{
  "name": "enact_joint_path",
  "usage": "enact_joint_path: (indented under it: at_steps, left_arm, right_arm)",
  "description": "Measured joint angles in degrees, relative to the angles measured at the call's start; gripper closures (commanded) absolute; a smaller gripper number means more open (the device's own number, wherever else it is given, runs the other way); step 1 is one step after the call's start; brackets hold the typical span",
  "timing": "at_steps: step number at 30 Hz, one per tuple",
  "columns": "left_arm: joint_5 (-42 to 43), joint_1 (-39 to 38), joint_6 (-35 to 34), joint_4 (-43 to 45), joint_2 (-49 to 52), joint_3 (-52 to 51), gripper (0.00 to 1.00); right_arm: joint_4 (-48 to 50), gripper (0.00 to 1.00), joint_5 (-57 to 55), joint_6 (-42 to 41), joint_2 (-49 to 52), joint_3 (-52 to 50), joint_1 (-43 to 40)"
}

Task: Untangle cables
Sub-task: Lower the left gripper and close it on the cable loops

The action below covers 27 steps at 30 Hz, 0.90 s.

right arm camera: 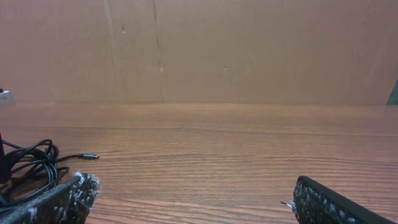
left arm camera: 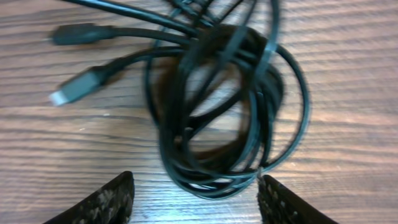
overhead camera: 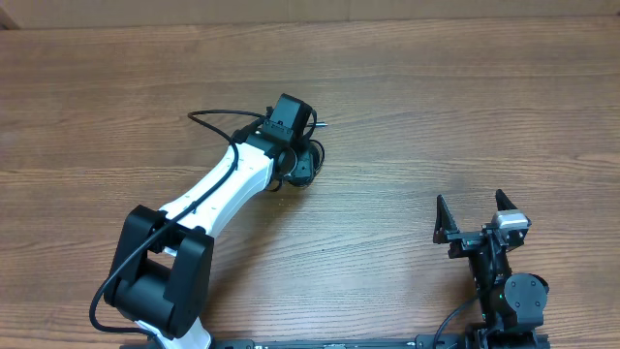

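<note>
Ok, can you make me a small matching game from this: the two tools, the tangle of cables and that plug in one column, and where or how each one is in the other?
Things:
1. left tool
2. right tool
3. cable bundle
4. silver-tipped plug

Descriptions:
a. sticks out beside the loops
b. wide open over bare wood, away from the bundle
c. open, straddling the bundle's edge
d. black loops piled on the wooden table

Pairs: 1-c, 2-b, 3-d, 4-a

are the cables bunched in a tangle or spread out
Bunched: the left wrist view shows the cables coiled in overlapping loops, with two plug ends sticking out to one side.
</note>
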<state>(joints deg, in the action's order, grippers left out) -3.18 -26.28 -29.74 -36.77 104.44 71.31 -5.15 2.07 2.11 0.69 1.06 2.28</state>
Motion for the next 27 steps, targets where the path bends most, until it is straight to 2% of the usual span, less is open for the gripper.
enact_joint_path:
  at_steps: [9,27]
  left_arm:
    - [-3.8,0.0,-7.7,2.2,0.5,0.0,0.34]
    - [-6.5,0.0,-9.1,2.8,1.0,0.0,0.34]
  right_arm:
    - [0.0,0.00,0.0,0.0,0.0,0.0,0.0]
    - [0.0,0.00,0.0,0.0,0.0,0.0,0.0]
